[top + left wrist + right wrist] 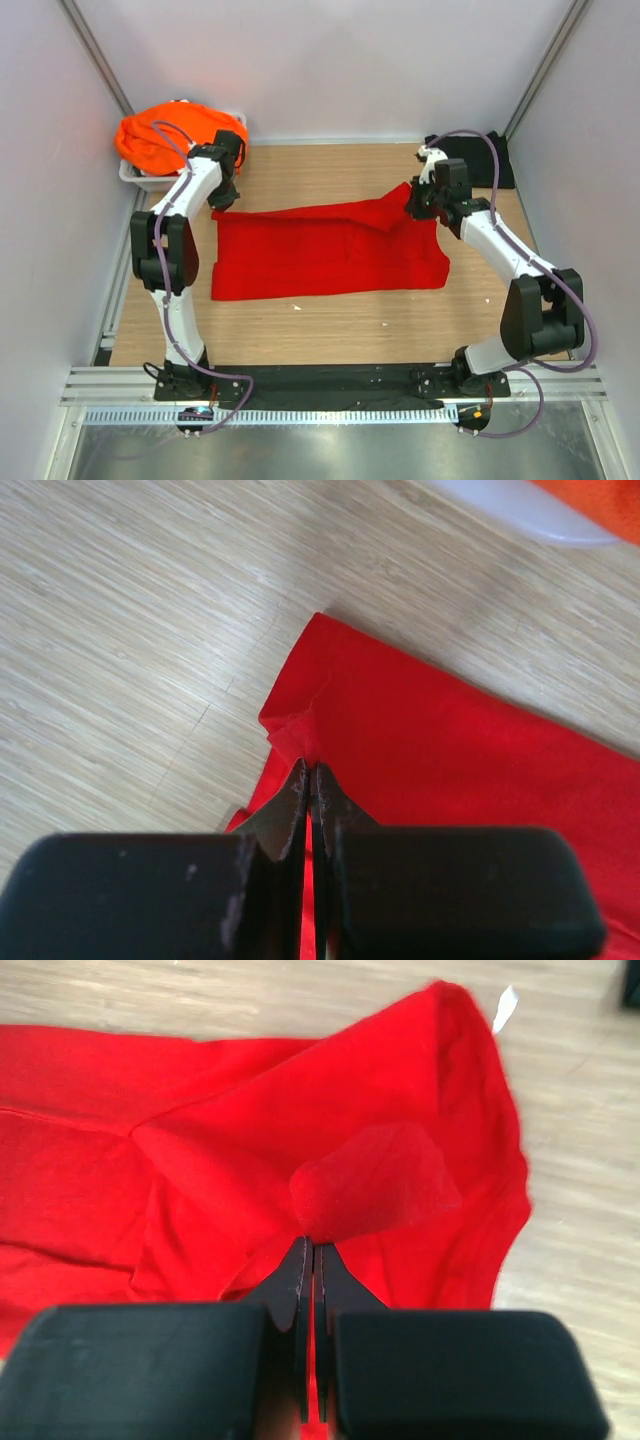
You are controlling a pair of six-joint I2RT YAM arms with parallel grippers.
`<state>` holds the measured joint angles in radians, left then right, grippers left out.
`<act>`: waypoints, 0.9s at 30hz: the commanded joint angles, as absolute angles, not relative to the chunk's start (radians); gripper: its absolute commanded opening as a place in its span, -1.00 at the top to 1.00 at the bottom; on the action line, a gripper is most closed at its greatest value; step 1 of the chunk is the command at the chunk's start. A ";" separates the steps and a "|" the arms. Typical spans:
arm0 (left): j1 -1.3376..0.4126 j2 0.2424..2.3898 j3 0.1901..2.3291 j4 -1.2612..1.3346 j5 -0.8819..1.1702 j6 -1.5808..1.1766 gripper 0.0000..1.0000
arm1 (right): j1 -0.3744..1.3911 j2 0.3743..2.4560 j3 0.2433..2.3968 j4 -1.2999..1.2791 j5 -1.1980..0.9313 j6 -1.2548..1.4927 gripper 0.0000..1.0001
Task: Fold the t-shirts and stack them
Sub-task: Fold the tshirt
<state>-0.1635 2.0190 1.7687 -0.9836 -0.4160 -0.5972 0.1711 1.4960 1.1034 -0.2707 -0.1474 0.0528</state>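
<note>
Two arm bases (185,378) sit at the near edge of the wooden table (350,325). Just beyond a bare strip of wood lies the red t-shirt (320,262), spread flat and wide across the middle of the table, with its near edge quite straight.

Both grippers are at its far edge. The left gripper (310,772) has its jaws closed on the far left corner of the red cloth. In the left wrist view this corner makes a small fold right at the fingertips, and the cloth around it stays low over the wood. The right gripper (308,1245) is closed too. It pinches the red cloth at the far right part of the shirt, where the cloth rises in a peak above the flat part. This may be a sleeve or a shoulder, but the folds hide which one.

Farther back, in the far left corner, the grey tray (135,178) holds a heap of orange t-shirts (160,135). In the far right corner the black t-shirt (485,160) lies on the table, just behind the right gripper.
</note>
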 commanded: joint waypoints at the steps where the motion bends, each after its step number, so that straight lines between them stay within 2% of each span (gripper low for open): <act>1: -0.160 1.968 1.750 -0.956 -0.426 -0.592 1.00 | 0.173 1.392 1.048 -0.244 -0.184 0.138 0.98; 14: -0.181 1.951 1.688 -0.960 -0.429 -0.592 1.00 | 0.176 1.255 0.845 -0.307 -0.135 0.299 0.97; 15: -0.181 1.947 1.680 -0.963 -0.436 -0.592 1.00 | 0.176 1.250 0.832 -0.314 -0.132 0.307 0.93; 16: -0.183 1.941 1.672 -0.972 -0.443 -0.592 1.00 | 0.176 1.244 0.818 -0.336 -0.102 0.330 0.79; 17: -0.183 1.934 1.664 -0.976 -0.449 -0.594 0.92 | 0.176 1.243 0.798 -0.350 -0.091 0.336 0.59; 18: -0.183 1.919 1.646 -0.982 -0.454 -0.592 0.77 | 0.176 1.239 0.784 -0.357 -0.091 0.337 0.20; 19: -0.183 1.911 1.643 -1.003 -0.457 -0.592 0.51 | 0.175 1.224 0.760 -0.376 -0.083 0.345 0.04; 20: -0.183 1.902 1.638 -1.015 -0.459 -0.592 0.03 | 0.178 1.212 0.752 -0.386 -0.071 0.351 -0.16; 23: -0.183 1.833 1.606 -1.019 -0.486 -0.583 -0.34 | 0.176 1.137 0.733 -0.422 -0.077 0.363 -0.27; 27: -0.183 1.784 1.605 -0.999 -0.485 -0.578 -0.32 | 0.178 1.045 0.749 -0.431 -0.110 0.409 -0.33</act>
<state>-0.1833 1.8656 1.5944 -1.0130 -0.4507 -0.5892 0.1730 1.1263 0.7197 -0.4419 -0.0998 0.3569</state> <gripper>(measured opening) 0.663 0.662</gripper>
